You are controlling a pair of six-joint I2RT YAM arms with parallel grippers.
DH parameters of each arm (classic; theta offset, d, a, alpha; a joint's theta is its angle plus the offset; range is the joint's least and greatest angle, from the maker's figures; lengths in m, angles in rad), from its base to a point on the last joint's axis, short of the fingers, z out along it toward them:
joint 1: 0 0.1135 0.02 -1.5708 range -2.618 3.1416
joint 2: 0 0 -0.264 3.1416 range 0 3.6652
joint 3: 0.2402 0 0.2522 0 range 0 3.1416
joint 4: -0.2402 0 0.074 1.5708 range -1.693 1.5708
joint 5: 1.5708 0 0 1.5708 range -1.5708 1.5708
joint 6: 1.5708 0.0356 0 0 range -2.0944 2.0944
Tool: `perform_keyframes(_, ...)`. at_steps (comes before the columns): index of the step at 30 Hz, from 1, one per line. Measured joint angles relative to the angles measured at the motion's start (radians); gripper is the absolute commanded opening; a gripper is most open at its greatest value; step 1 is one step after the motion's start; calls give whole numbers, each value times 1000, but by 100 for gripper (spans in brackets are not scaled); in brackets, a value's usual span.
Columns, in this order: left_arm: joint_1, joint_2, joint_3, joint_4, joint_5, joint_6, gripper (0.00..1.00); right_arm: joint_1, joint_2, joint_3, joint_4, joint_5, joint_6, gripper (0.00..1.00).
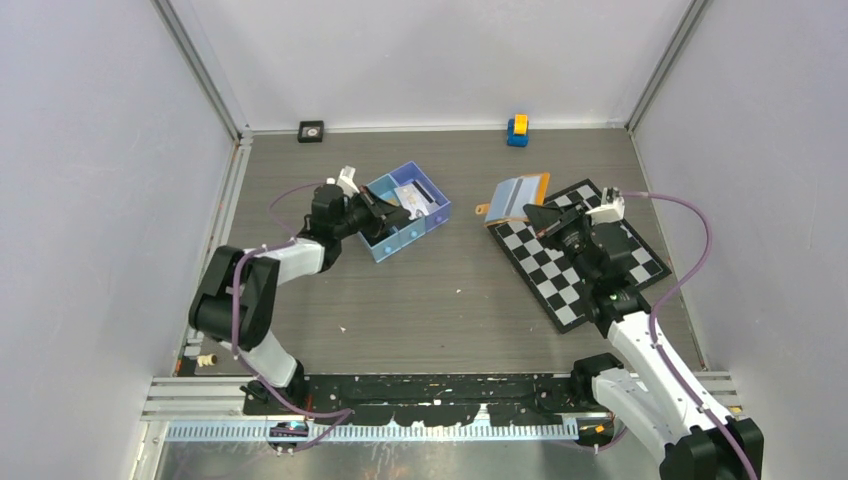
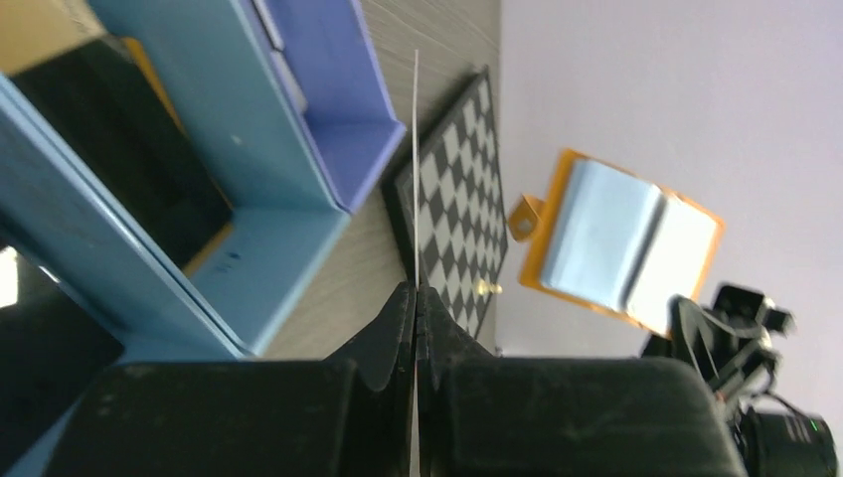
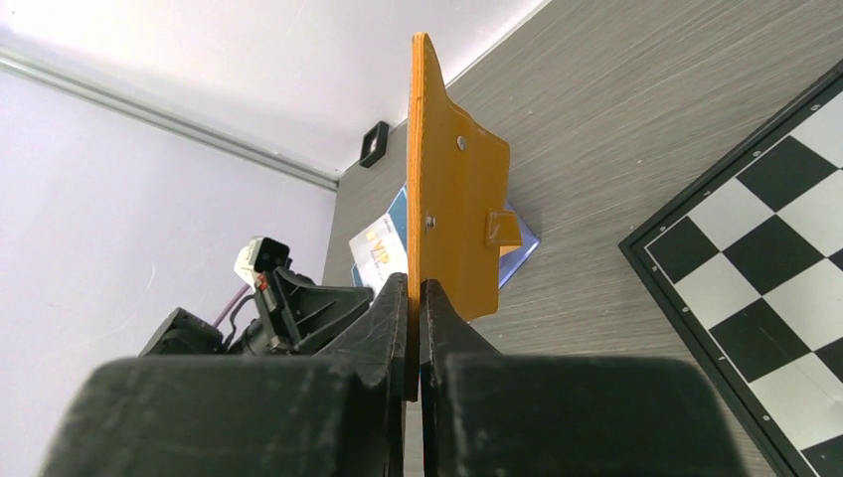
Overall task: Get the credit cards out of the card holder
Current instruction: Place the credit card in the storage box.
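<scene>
The orange card holder [image 1: 518, 198] hangs open above the table with its pale blue inside showing, and my right gripper [image 1: 537, 213] is shut on its lower edge. In the right wrist view the holder [image 3: 452, 209] stands edge-on between the shut jaws [image 3: 416, 288]. My left gripper [image 1: 390, 214] hovers over the blue tray [image 1: 432, 225], shut on a thin credit card [image 2: 416, 149] seen edge-on as a white line. Another card [image 1: 418, 198] lies flat in the tray. From the left wrist, the open card holder [image 2: 621, 238] shows off to the right.
A black-and-white chessboard [image 1: 580, 255] lies under the right arm. A small blue and yellow toy [image 1: 517, 130] and a small black square [image 1: 311, 131] sit by the back wall. Walls enclose the table on three sides.
</scene>
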Motion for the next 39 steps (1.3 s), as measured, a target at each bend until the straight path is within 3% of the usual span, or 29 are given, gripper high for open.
perform_keyframes(14,-15,302,259,-66,-130,-24,0,0,-13,0,-38,20,-4,1)
perform_keyframes(18,-20,335,307,-73,-146,-27,27,0,-13,0,-38,19,-4,1)
perform_keyframes(25,-30,276,328,-177,-165,31,47,-1,53,0,25,-69,3,1)
perform_keyframes(31,-37,34,252,-262,-140,125,67,-1,179,-2,231,-230,56,1)
perform_keyframes(32,-37,-18,228,-257,-124,135,86,-1,202,-2,278,-260,72,1)
perform_keyframes(33,-38,-66,201,-243,-103,139,98,-1,224,-4,328,-288,88,0)
perform_keyframes(39,-53,-204,14,-56,19,120,100,-1,315,-26,590,-416,188,0)
